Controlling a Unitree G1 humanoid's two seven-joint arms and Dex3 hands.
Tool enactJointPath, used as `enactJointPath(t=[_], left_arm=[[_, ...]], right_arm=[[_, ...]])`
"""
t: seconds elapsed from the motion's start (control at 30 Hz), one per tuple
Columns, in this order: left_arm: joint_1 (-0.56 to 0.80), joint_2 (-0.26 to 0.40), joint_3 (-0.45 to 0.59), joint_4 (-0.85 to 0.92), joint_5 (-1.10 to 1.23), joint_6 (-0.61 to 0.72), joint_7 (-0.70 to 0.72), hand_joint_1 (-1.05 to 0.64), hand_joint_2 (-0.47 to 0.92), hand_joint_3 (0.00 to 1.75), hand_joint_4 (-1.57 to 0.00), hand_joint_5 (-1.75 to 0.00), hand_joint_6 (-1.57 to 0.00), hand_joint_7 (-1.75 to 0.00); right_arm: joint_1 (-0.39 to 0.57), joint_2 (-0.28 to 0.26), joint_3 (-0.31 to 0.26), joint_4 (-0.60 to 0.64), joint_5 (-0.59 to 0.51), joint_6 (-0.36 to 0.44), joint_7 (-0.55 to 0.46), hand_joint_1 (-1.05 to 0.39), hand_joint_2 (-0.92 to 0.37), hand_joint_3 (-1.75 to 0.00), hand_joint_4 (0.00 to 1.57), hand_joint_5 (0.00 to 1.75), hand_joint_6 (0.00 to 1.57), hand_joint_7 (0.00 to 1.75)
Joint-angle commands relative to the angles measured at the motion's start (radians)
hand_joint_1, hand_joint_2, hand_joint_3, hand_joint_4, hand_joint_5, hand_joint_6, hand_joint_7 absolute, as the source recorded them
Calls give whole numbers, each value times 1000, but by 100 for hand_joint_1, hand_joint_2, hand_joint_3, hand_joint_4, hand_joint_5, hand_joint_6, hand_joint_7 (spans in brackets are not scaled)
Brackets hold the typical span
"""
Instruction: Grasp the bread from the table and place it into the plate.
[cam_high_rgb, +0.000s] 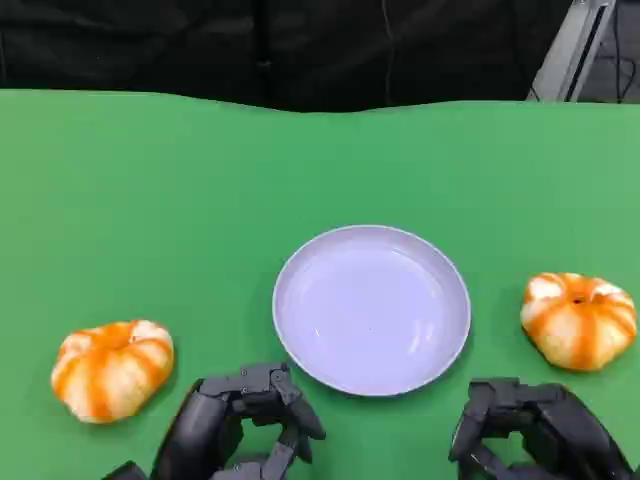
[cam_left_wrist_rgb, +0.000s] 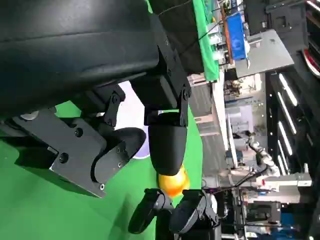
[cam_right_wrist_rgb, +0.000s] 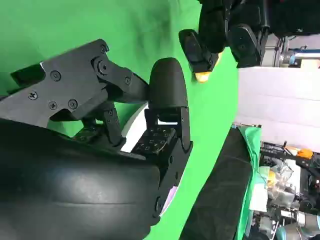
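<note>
Two round orange-and-white breads on the green table (cam_high_rgb: 150, 200), and the plate (cam_high_rgb: 455, 345) sits between them with nothing in it at all. The left bread (cam_high_rgb: 112, 368) lies out to the left of the plate, well apart from it; the right bread (cam_high_rgb: 579, 319) lies just off the plate's right rim, not touching.

Both hands are low at the near edge. The left hand (cam_high_rgb: 240, 420) has its fingers curled in on nothing, and it sits just this side of the plate's near-left rim. Its bread is off to its outer side and slightly forward, near but not touching. The right hand (cam_high_rgb: 530, 430) is likewise curled in and holding nothing, and its bread lies forward and a touch outward from it.

Each bread is a squat round, a bit wider than deep, so I'd say approach angle hardly matters. By my reckoning the right hand has the shorter trip, and that bread is closer to the plate too. Nothing grasped yet.
</note>
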Motion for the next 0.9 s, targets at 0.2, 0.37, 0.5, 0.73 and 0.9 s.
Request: enactJointPath(t=[0.2, 0.37, 0.5, 0.73, 0.9], left_arm=[[2, 5, 8, 9, 0, -5, 15, -5, 56, 111, -91, -148, -96, -121], [2, 6, 9, 11, -1, -6, 15, -5, 56, 111, -90, -149, -95, -121], [1, 6, 11, 13, -2, -9, 15, -4, 56, 108, -91, -146, -97, -117], [2, 9, 18, 15, -44, -26, -6, -15, 76, 42, -109, -23, -118, -5], [7, 17, 26, -15, -61, -19, -12, -23, 88, 9, -92, -1, -88, 0]], right_arm=[[-6, -15, -15, 7, 4, -15, -4, -11, -67, -87, 85, 141, 86, 115], [-5, -14, -15, 7, 3, -16, -6, -11, -67, -86, 84, 142, 86, 115], [-4, -13, -14, 6, 2, -19, -10, -11, -68, -85, 84, 142, 85, 115], [-8, -13, -13, 13, -2, -23, -11, -11, -66, -87, 84, 142, 85, 117], [-9, -12, -12, 10, 0, -14, -11, -10, -66, -89, 86, 142, 86, 117]])
